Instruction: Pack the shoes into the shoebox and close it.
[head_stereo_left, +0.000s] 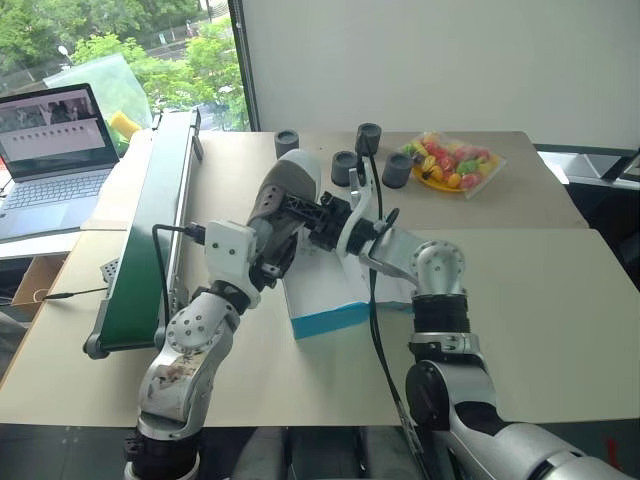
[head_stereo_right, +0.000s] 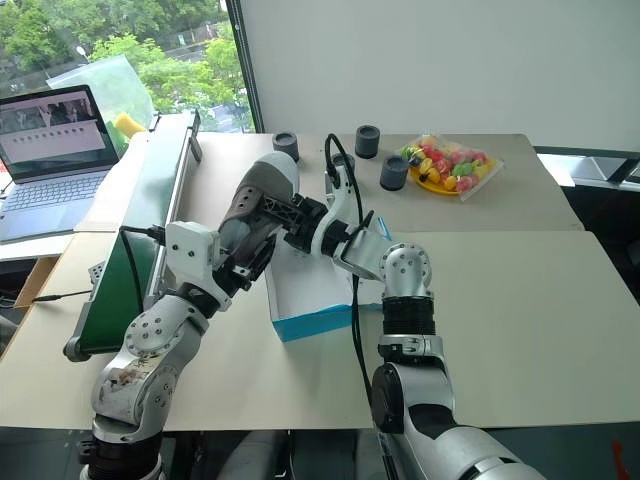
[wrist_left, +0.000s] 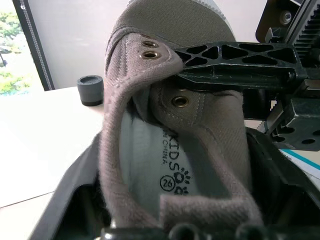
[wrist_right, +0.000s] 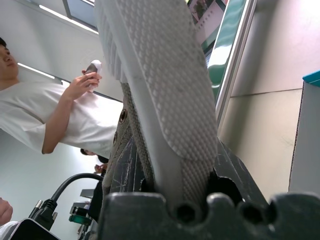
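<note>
A: Where is the shoe (head_stereo_left: 287, 200) right now?

B: Held up in the air over the shoebox (head_stereo_left: 325, 302), which sits open near the middle of the table (head_stereo_left: 560, 300), closer to its front edge. Toe tilts up toward the far edge, heel down toward the robot.

A: Who has it?

B: The right gripper (head_stereo_left: 305, 212) has its fingers pinched on the upper by the eyelets, one finger inside the opening. The left gripper (head_stereo_left: 268, 268) sits at the heel with its fingers spread wide around it; I can't tell whether they touch it.

A: How will it handle?

B: Light, I'd judge. The canvas upper is soft and folds under a pinch, so it may sag or swing. The thick white sole is the stiff part, ribbed and not slippery. The collar or eyelet strip seems the sensible hold.

A: Arm poses?

B: Both forearms reach forward and meet over the box, grippers roughly level, the right one crossing in toward the left.
</note>
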